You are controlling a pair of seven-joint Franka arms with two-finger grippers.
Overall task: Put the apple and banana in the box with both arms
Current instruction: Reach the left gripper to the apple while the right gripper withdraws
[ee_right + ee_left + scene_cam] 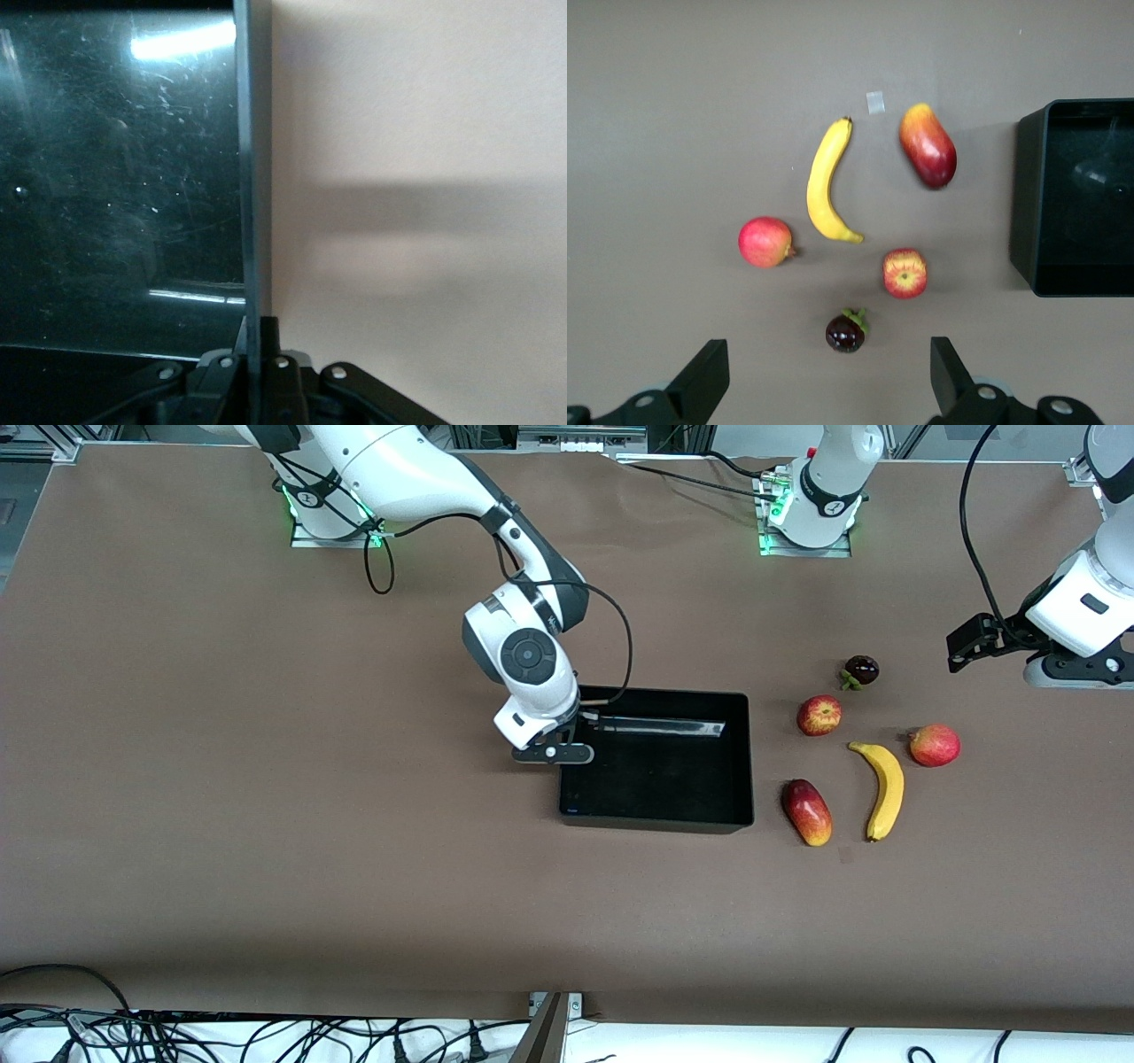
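Now the right claw [563, 742] sits low at the wall of the box [735, 762] that faces the right arm's end of the table [266, 824]. In the right wrist view its fingers [266, 341] are drawn together on that thin wall, one finger inside the box and one outside, so the claw grips the rim [252, 177]. The box itself is black and glossy, lies near the middle of the table, and holds no fruit.

Up toward the left arm's end, the left claw [961, 648] hangs in the air over bare table, just beside the cluster of fruit. Its two fingers [700, 376] are spread wide apart in the left wrist view and hold nothing.

All the fruit lies on the table between the box and the left arm's end. The apple [819, 715] rests closest to the box's farther corner, apart from the box. The banana [881, 788] lies nearer the front camera than the apple, stretched lengthwise toward that camera, touching nothing. A mango-like red and yellow fruit [807, 811] sits between the banana and the box. A smoother red fruit [935, 745] lies beside the banana toward the left arm's end. A small dark purple fruit [860, 670] with a green stem sits farther from the front camera than the apple.
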